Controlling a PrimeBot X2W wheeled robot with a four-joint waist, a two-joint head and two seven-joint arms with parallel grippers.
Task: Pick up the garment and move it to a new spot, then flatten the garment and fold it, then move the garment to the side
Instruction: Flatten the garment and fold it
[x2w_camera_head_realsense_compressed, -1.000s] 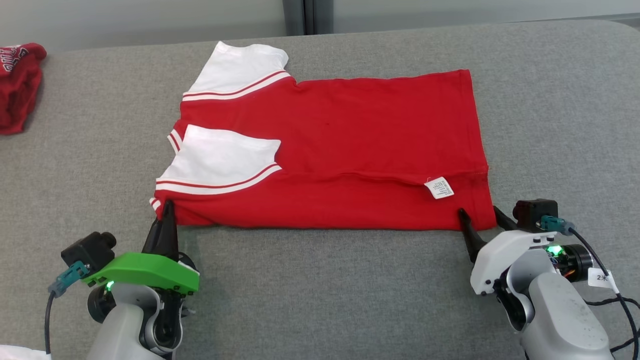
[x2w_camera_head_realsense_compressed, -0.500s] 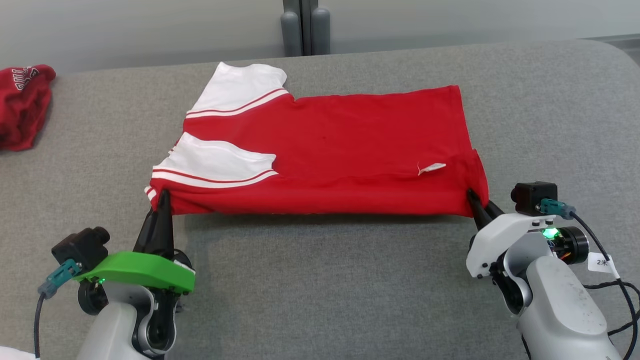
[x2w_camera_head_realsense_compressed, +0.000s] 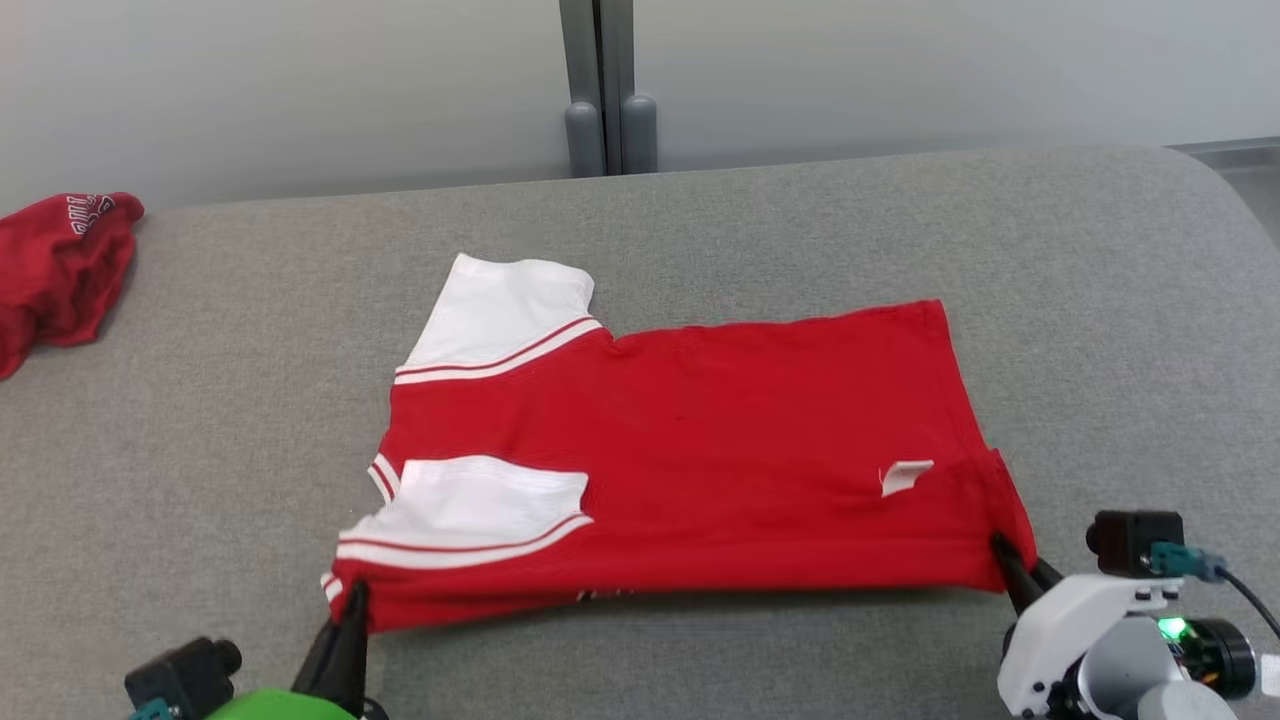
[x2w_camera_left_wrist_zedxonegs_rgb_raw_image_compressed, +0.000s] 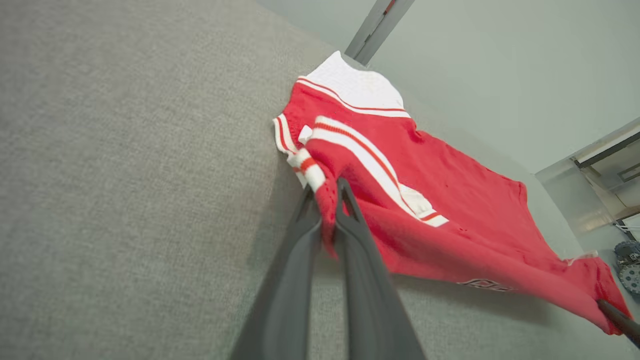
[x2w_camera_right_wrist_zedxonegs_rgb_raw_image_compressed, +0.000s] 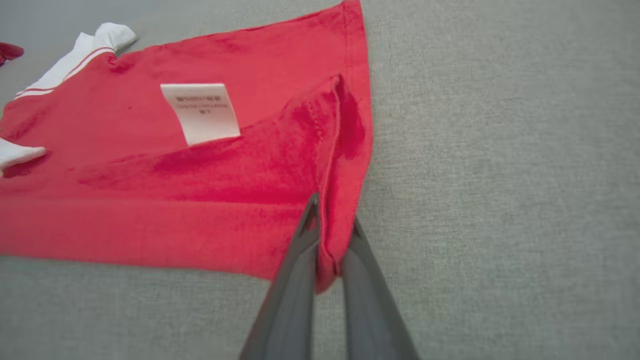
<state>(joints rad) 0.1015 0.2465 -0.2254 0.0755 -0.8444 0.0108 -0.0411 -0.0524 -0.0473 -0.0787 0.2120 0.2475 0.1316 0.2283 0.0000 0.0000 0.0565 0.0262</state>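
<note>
Red garment with white sleeves, spread at the middle of the worktop, near edge raised off the grey fabric, far part lying flat. Collar end toward 9 o'clock, hem toward 3.

Left gripper at 7 o'clock, pressed together on the striped shoulder corner; in left wrist view, red cloth pinched between the fingers.

Right gripper at 4 o'clock, clamped on the hem corner; in right wrist view, a fold of hem caught between both tips.

White label sticking up near the hem, at 10 o'clock from the right gripper.

One sleeve folded onto the body near 8 o'clock, the other flat toward 11.

Second red cloth bunched at 10 o'clock by the worktop's edge, well apart from the garment.

Grey post at 12 o'clock beyond the worktop.
</note>
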